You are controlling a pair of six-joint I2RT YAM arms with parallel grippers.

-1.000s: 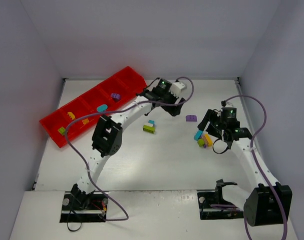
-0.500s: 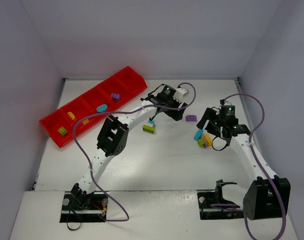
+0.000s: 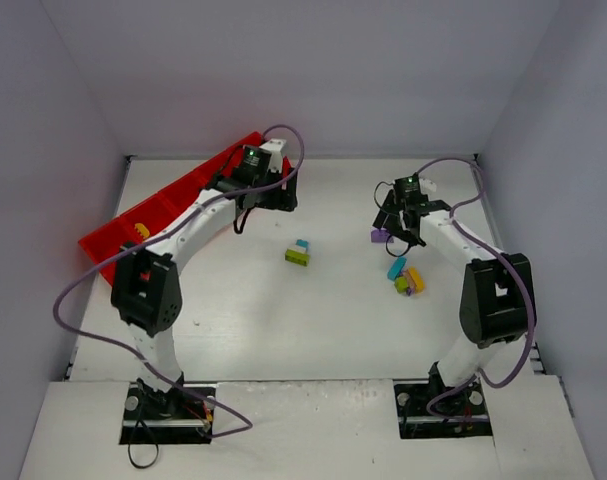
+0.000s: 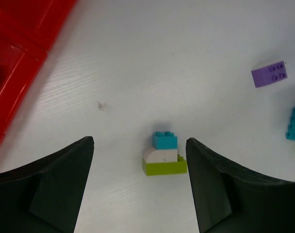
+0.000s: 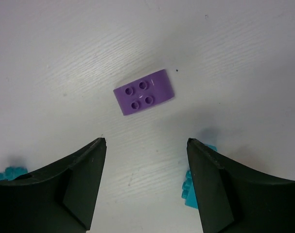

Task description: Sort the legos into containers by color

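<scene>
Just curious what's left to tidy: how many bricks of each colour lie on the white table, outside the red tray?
Teal bricks: 2
Lime green bricks: 2
Purple bricks: 2 (one barely visible)
White brick: 1
Yellow-orange brick: 1
Pink brick: 1
Total: 9

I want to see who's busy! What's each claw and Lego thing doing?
Left gripper: open, empty.
Small purple plastic brick: flat on table, studs up, loose.
Right gripper: open, hovering over it.
Teal, white and lime brick stack: stuck together, on table.
Long red plastic tray: holds a yellow brick.
</scene>
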